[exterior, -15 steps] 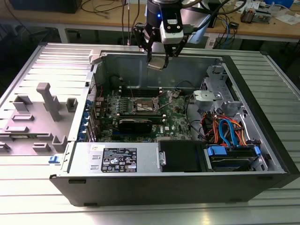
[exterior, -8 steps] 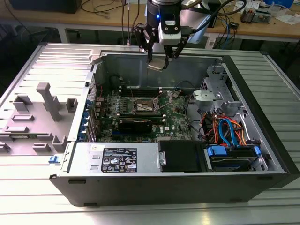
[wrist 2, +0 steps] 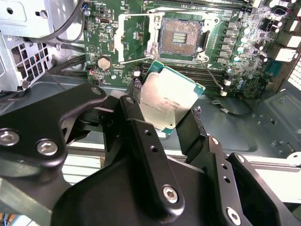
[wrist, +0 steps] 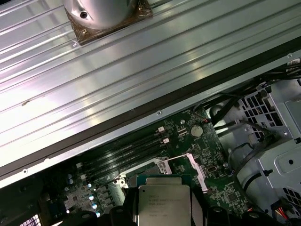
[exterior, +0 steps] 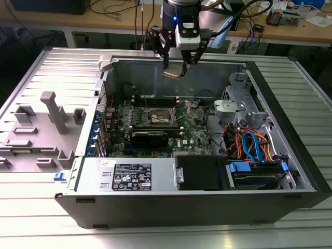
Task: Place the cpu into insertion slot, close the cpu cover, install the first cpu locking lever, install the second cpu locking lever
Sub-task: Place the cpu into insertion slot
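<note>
The open computer case (exterior: 181,210) fills the middle of the exterior view, its green motherboard (exterior: 122,116) flat inside. At upper centre the gripper (exterior: 177,67) hangs, fingers pinched on the edges of the cpu (wrist 2: 167,101), well above the bare insertion slot (wrist 2: 181,37). The chip looks light, stiff, slick-topped and probably delicate underneath, so an edge hold suits it.

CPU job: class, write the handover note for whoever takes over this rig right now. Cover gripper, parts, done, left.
Gripper: shut on the cpu, held in the air, apart from the board.
Insertion slot: empty, contacts exposed.
Cpu cover: flipped open beside the slot.
Done: cpu is in the grip.
Left: set the cpu into the slot and close the cover.
</note>
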Tool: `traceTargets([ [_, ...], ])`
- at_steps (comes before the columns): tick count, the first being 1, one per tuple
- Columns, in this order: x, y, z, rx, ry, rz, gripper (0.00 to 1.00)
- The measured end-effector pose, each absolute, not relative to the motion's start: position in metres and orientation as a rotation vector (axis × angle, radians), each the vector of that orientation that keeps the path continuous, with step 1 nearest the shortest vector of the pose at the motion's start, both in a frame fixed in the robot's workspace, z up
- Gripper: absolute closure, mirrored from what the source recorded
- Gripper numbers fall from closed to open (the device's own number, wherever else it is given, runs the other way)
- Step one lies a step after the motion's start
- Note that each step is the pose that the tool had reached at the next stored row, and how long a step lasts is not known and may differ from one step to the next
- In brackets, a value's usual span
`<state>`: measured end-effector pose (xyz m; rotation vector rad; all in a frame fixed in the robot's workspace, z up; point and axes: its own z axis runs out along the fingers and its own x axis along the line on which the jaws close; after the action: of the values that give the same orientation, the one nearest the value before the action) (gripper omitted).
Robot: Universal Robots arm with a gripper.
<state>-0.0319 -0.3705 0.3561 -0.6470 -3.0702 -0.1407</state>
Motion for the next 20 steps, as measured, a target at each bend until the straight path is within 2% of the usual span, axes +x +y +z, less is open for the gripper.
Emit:
traceTargets([
  [20,-0.0319,-0.3714,0.3542,-0.847,-3.027,-0.141,0.46],
])
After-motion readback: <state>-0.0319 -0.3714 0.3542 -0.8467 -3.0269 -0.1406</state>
